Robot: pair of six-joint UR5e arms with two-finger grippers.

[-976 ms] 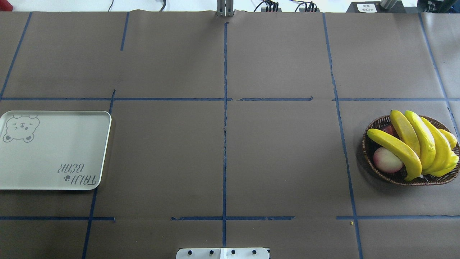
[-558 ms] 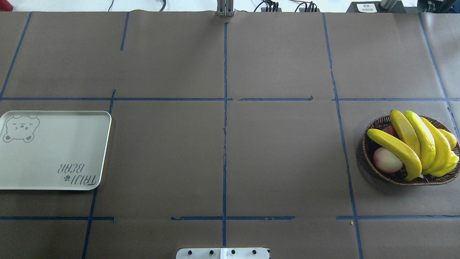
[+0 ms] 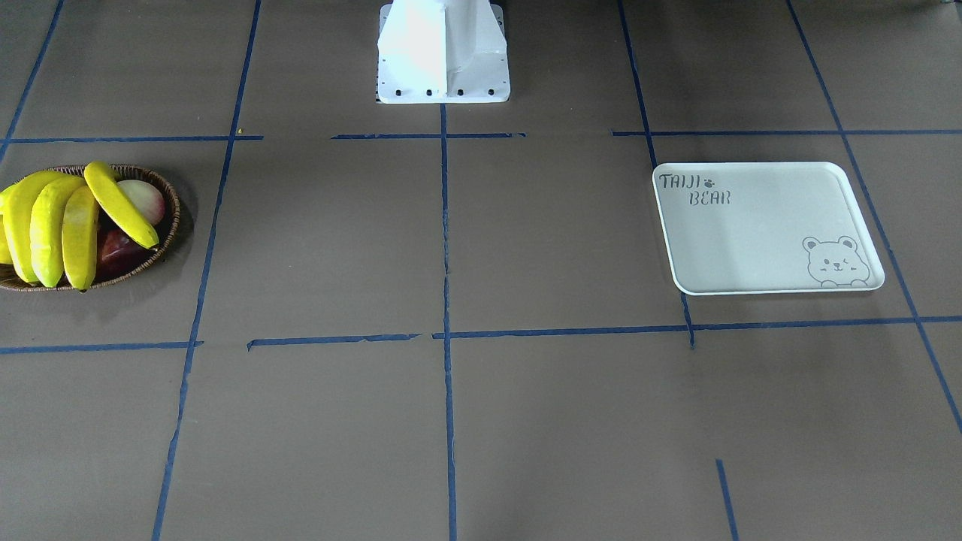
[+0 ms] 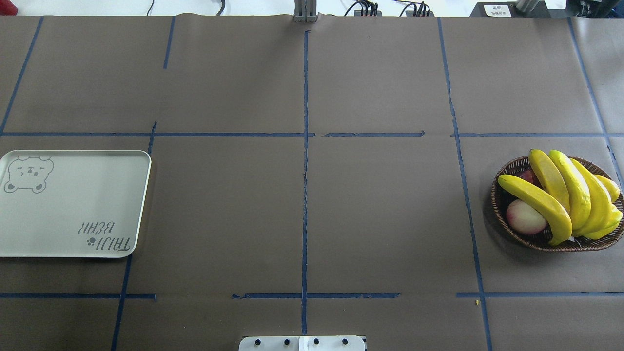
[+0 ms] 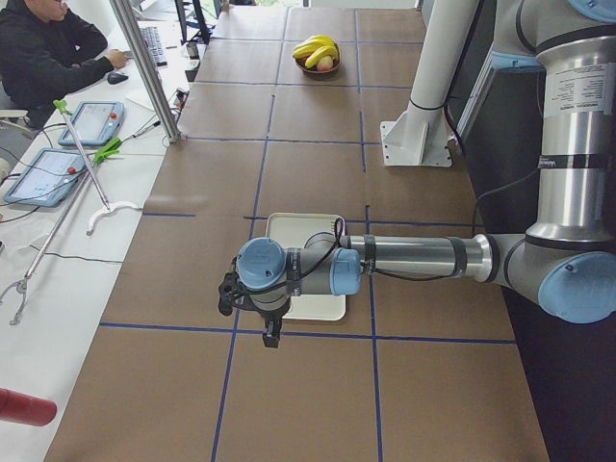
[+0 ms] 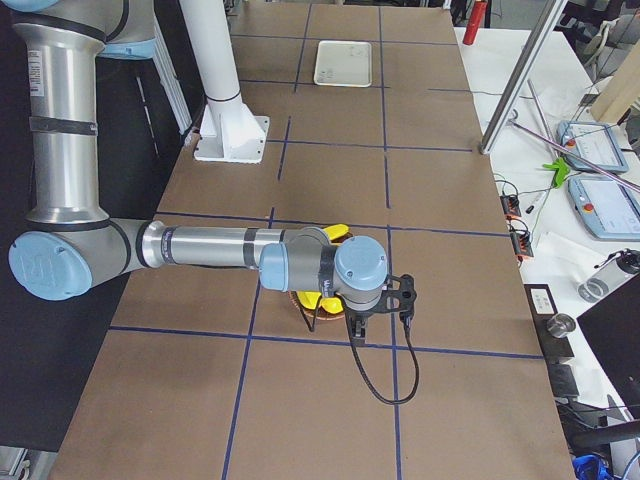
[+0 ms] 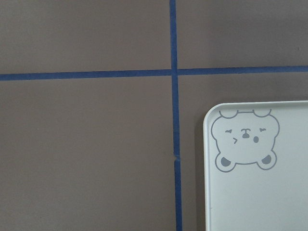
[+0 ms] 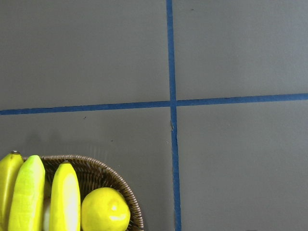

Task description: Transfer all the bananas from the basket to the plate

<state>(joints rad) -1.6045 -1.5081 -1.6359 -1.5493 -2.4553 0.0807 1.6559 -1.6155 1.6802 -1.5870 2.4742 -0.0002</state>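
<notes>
Four yellow bananas [image 4: 555, 195] lie across the brown wicker basket [image 4: 502, 214] at the table's right; they also show in the front view [image 3: 60, 218] and the right wrist view [image 8: 29, 197]. The white bear plate [image 4: 73, 204] sits empty at the table's left and shows in the left wrist view [image 7: 260, 192]. My left gripper [image 5: 255, 313] hovers above the plate's outer end. My right gripper [image 6: 385, 305] hovers above the basket's outer side. Both show only in the side views, so I cannot tell whether they are open or shut.
The basket also holds a pink-white peach [image 4: 525, 217], a dark red fruit [image 4: 524, 175] and a round yellow fruit [image 8: 105, 209]. The robot's white base [image 3: 443, 52] stands at the table's middle edge. An operator [image 5: 48, 48] sits beyond the far side.
</notes>
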